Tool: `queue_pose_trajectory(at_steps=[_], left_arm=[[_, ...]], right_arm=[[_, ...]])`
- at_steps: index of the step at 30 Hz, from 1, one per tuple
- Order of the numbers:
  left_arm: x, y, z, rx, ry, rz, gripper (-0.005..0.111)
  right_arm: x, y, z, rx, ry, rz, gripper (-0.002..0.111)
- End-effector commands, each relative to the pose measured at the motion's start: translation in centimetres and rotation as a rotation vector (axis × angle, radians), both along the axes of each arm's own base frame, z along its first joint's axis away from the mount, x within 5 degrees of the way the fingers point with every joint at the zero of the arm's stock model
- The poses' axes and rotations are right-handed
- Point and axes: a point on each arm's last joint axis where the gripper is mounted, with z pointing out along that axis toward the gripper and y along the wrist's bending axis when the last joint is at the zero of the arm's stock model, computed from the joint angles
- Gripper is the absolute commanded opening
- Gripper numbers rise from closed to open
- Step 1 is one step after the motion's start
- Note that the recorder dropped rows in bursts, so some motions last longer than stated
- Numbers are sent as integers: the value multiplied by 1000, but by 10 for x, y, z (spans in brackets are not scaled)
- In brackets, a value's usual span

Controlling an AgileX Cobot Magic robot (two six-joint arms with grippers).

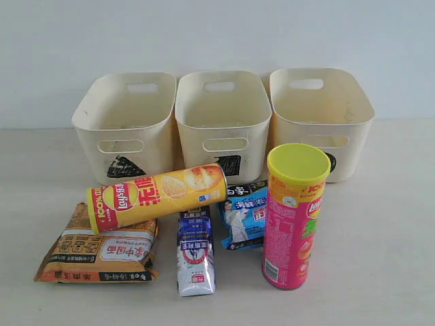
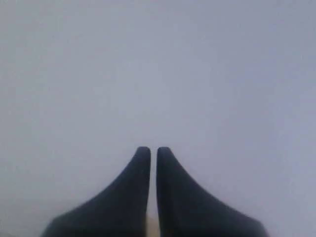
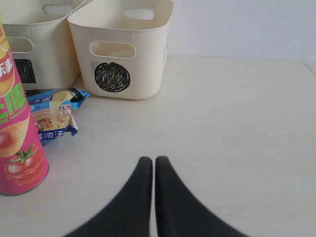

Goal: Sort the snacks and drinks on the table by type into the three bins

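Pouch (image 1: 195, 255), flat and glossy, lies near upright cylindrical pink can (image 1: 293, 231).

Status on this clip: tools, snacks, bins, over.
Left tool shut, empty. Right tool shut, empty, beside upright pink chip can. Yellow chip can on its side atop orange-brown noodle packet. Nothing visible in three bins.

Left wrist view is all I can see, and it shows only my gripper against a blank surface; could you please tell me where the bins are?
Observer: The three bins stand side by side at the back of the table.
Operator: Thank you. Where are the chip cans?
Observer: The yellow can lies on its side, one end over the orange noodle packet.
Operator: And the other?
Observer: The pink can stands upright at the right of the group.
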Motion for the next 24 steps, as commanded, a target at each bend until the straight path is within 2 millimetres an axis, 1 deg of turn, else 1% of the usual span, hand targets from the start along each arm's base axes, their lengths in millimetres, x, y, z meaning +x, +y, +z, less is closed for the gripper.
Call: queue_pose_trajectory(at_steps=[1, 3, 6, 8, 10, 13, 16, 18, 19, 21, 24], left_arm=[[-6, -1, 29, -36, -38, -35, 4], [-3, -2, 43, 4, 1, -30, 4], [8, -4, 65, 70, 73, -17, 4], [19, -5, 81, 101, 133, -9, 4], [31, -6, 96, 167, 206, 12, 4], [54, -5, 111, 259, 373, 53, 4], [76, -3, 116, 393, 532, 93, 4], [90, -3, 117, 466, 629, 95, 4], [98, -4, 114, 529, 702, 82, 4], [108, -8, 112, 602, 787, 29, 4], [127, -20, 106, 712, 898, -135, 4]], right_arm=[[0, 0, -1, -5, -9, -1, 0], [0, 0, -1, -5, -9, -1, 0], [0, 0, -1, -3, -8, -1, 0], [0, 0, -1, -3, -8, -1, 0], [0, 0, -1, -3, -8, -1, 0], [0, 0, -1, -4, -9, -1, 0], [0, 0, -1, -4, -9, -1, 0], [0, 0, -1, -1, -8, -2, 0], [0, 0, -1, 1, -8, -2, 0], [0, 0, -1, 1, -8, -2, 0], [0, 0, -1, 1, -8, -2, 0]])
